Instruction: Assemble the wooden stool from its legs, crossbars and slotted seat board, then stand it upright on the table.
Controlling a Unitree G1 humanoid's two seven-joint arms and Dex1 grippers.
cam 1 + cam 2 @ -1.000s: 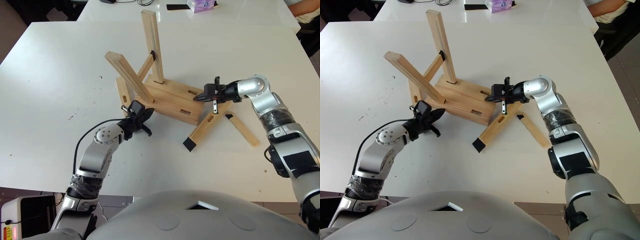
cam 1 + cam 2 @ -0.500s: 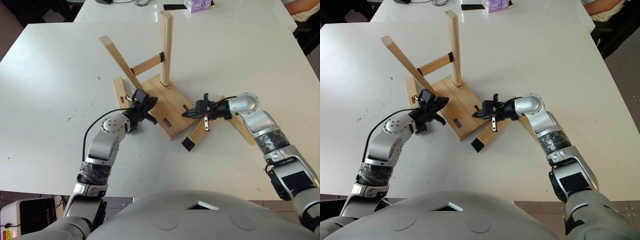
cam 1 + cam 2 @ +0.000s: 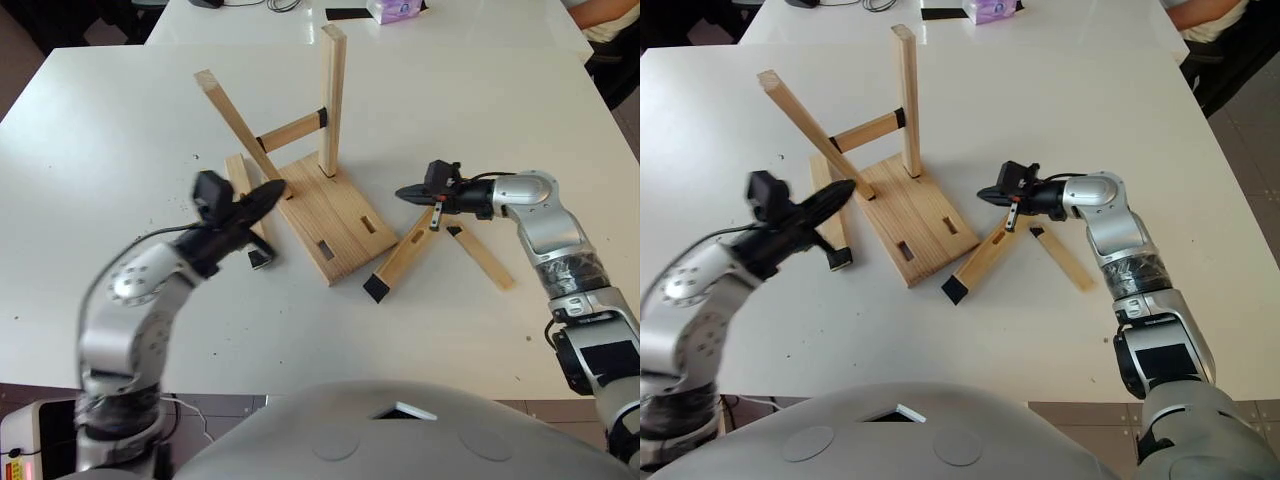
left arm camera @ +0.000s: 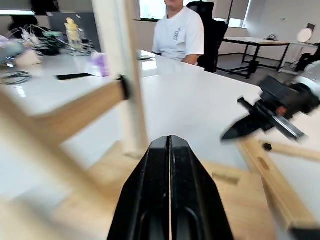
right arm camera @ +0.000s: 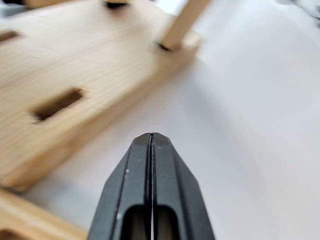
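**Stool part-assembled; both grippers closed and empty.**

The seat board (image 3: 335,225) lies flat, slots up, near the middle of the surface (image 3: 120,120). It carries an upright leg (image 3: 332,100) and a leaning leg (image 3: 235,115), joined by a crossbar (image 3: 290,130). A loose leg (image 3: 400,262) lies just beside the board's right edge, with a second bar (image 3: 482,258) beyond it and a third bar (image 3: 238,172) along the left edge. The left gripper (image 3: 272,190), fingers together, hovers over the board's left edge. The right gripper (image 3: 403,192), fingers together, hovers above the loose leg's far end. The parts are probably stiff, light and smooth. Grip a loose leg at mid-length, across its narrow faces.
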